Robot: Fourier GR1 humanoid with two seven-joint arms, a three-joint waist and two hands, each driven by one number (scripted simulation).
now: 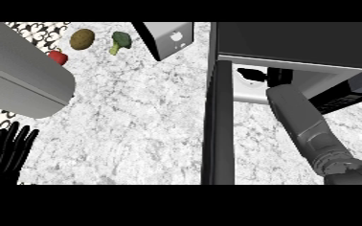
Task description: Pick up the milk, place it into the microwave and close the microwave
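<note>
Fingers (16, 143) of the robot's black left hand (13, 151): straight and spread, pointing up, holding nothing; hand at rest at the lower left edge over the speckled grey-white stone counter (134, 124).

Right hand (254, 74): black, reached into the dark open cavity of the microwave (283, 43) at upper right, at the end of the grey right forearm (304, 119). Only a small dark outline shows against the pale cavity floor; whether its fingers are curled or open, I cannot tell, nor whether they grasp anything.

Milk: not identifiable from where I stand; no carton visible on the counter or in the visible part of the cavity.

Microwave door (218, 124): dark panel, swung open, seen edge-on, running down the middle, left of the forearm.

Grey metal toaster-like box (166, 38): top centre, tilted in view.

Brown oval potato (82, 39): upper left.

Green broccoli floret (120, 41): just beside the potato, to its right, apart from it.

Red pepper (58, 56): below the potato, partly hidden behind a large grey rounded body (32, 76) at left.
</note>
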